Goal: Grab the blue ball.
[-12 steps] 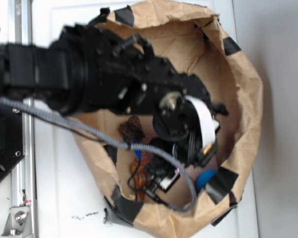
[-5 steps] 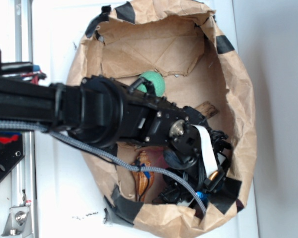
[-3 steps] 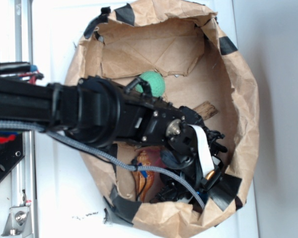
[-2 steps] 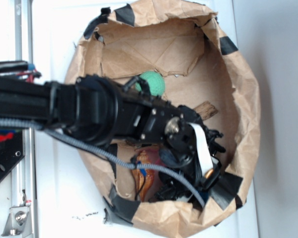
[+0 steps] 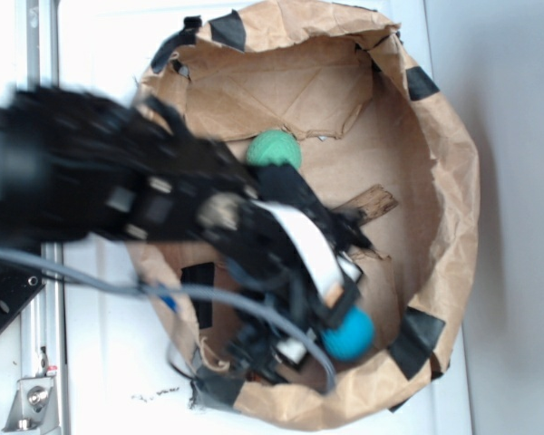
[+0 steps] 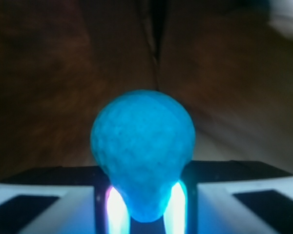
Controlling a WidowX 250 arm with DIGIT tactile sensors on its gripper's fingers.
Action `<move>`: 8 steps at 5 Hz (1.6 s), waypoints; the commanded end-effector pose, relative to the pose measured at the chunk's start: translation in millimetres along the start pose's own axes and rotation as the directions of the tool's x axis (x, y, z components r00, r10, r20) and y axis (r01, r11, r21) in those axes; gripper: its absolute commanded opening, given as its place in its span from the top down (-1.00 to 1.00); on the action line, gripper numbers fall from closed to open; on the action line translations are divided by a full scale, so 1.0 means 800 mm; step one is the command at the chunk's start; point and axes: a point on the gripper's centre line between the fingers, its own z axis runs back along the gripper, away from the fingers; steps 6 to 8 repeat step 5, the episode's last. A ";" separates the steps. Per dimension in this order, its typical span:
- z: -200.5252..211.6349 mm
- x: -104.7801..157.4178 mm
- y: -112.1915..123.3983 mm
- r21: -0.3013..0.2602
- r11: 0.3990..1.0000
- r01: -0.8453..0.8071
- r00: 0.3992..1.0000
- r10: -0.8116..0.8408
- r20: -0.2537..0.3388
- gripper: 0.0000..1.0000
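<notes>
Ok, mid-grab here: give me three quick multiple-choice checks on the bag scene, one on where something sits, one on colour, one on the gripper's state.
1. Where is the green ball relative to the wooden stick?
A. Toward the top of the exterior view, apart from it
B. Lying on top of it
C. Outside the paper bag

2. What colour is the ball between the gripper's fingers?
A. Red
B. Teal-blue
C. Yellow

3. What is the gripper doing?
A. Open above bare table
B. Shut on the blue ball
C. Shut on the green ball

Answers:
1 A: the green ball sits inside the bag, up and left of the stick, with a gap between them.
2 B: the wrist view shows a teal-blue ball filling the space between the fingers.
3 B: in the wrist view both fingers press the blue ball's lower sides.
</notes>
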 end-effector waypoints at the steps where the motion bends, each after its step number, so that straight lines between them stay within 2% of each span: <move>1: 0.066 -0.019 0.014 0.206 0.953 -0.222 0.927 0.271 -0.258 1.00; 2: 0.085 -0.021 0.011 0.355 0.882 -0.312 0.848 0.427 -0.315 1.00; 3: 0.107 -0.014 0.038 0.328 0.845 -0.423 0.803 0.517 -0.296 1.00; 4: 0.111 0.000 0.056 0.302 0.844 -0.443 0.824 0.516 -0.233 1.00; 5: 0.103 0.011 0.063 0.268 0.856 -0.441 0.832 0.503 -0.236 1.00; 8: 0.103 0.011 0.063 0.268 0.856 -0.441 0.832 0.503 -0.236 1.00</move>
